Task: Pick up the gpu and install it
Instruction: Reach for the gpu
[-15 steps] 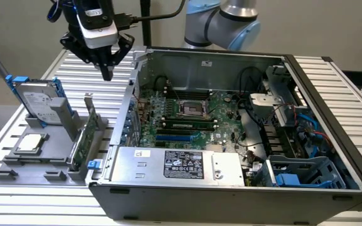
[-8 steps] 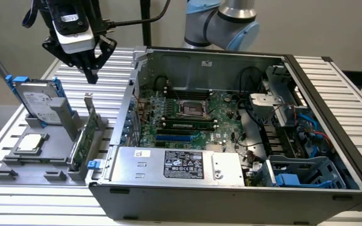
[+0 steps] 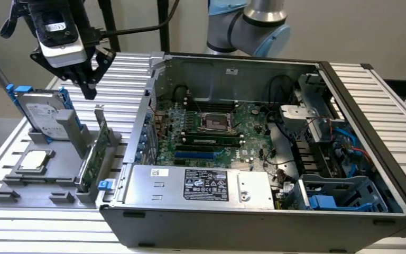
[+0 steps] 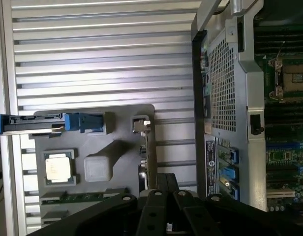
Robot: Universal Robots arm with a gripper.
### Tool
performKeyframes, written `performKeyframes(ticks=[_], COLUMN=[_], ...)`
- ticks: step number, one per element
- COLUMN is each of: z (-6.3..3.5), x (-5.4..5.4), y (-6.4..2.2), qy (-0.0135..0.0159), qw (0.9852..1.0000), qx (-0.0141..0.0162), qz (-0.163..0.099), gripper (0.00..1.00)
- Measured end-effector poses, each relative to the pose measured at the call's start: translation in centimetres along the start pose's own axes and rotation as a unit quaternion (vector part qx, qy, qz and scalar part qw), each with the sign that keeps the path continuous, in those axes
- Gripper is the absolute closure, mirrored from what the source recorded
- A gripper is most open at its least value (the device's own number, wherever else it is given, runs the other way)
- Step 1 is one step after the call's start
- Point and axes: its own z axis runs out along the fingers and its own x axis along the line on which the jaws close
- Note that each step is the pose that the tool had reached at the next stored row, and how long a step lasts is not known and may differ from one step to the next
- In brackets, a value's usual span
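Note:
The gpu (image 3: 94, 152) stands on its edge in a slot of the grey holder (image 3: 55, 182) at the exterior view's left, green face showing, with its silver bracket (image 3: 100, 114) sticking up. My gripper (image 3: 90, 93) hangs shut and empty above the card's bracket end, apart from it. In the wrist view the gpu (image 4: 144, 158) is a thin edge with its bracket (image 4: 140, 125) beyond the black fingertips of the gripper (image 4: 166, 181). The open computer case (image 3: 372, 132) lies beside the holder, its motherboard (image 3: 245, 119) with blue slots (image 3: 199, 154) exposed.
A silver hard drive with blue rails (image 3: 43, 112) stands in the holder behind the card. A square processor chip (image 3: 34, 161) lies flat near it. The power supply (image 3: 196, 182) fills the case's near side. The case wall (image 3: 145, 114) rises close to the gpu. Ribbed metal table (image 3: 19, 233) all round.

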Motion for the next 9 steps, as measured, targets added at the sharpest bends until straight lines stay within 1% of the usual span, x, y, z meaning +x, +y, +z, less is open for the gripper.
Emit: performKeyframes(ticks=[9], z=[0.15], x=[1.2], y=[-2.27], qy=[0.0004], qw=[1.0000], qx=[0.0005], qz=[0.000], gripper=[0.89])
